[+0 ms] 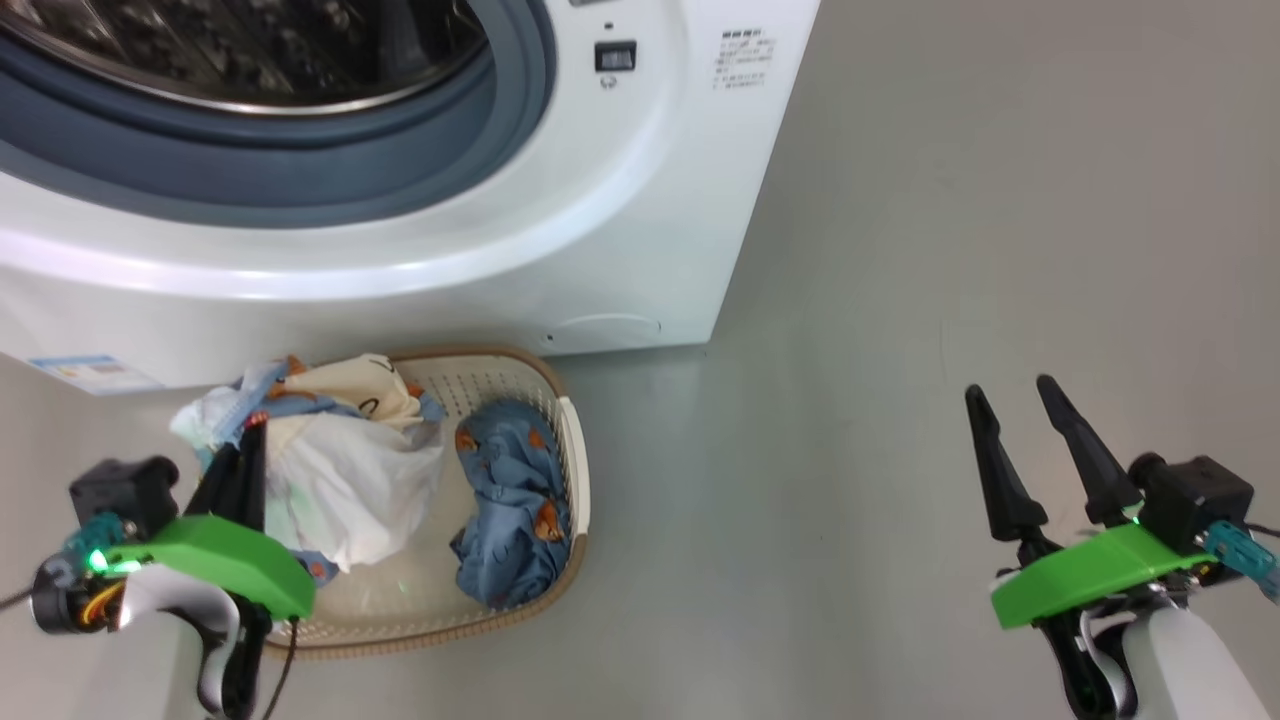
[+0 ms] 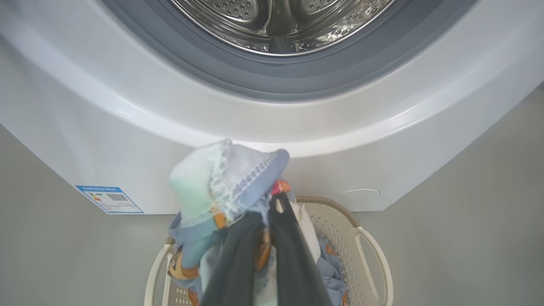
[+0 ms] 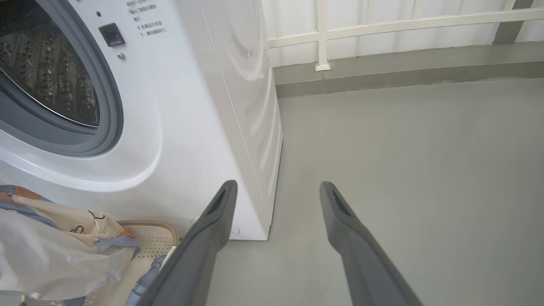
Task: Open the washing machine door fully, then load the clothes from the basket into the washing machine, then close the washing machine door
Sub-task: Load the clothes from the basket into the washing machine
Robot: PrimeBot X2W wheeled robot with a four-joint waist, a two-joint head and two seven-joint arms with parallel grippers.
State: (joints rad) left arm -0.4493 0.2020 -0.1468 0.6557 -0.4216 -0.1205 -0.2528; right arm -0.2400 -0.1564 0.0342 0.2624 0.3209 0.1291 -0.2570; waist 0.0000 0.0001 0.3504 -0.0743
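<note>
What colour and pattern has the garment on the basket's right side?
The garment is dusty blue with small orange-brown prints; best in head view.

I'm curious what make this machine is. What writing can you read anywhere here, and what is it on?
No text reads clearly.
Blue sticker, low on the washing machine: what looks like a QR code and print, too small.
Printed lines on its front panel: too blurred.
</note>
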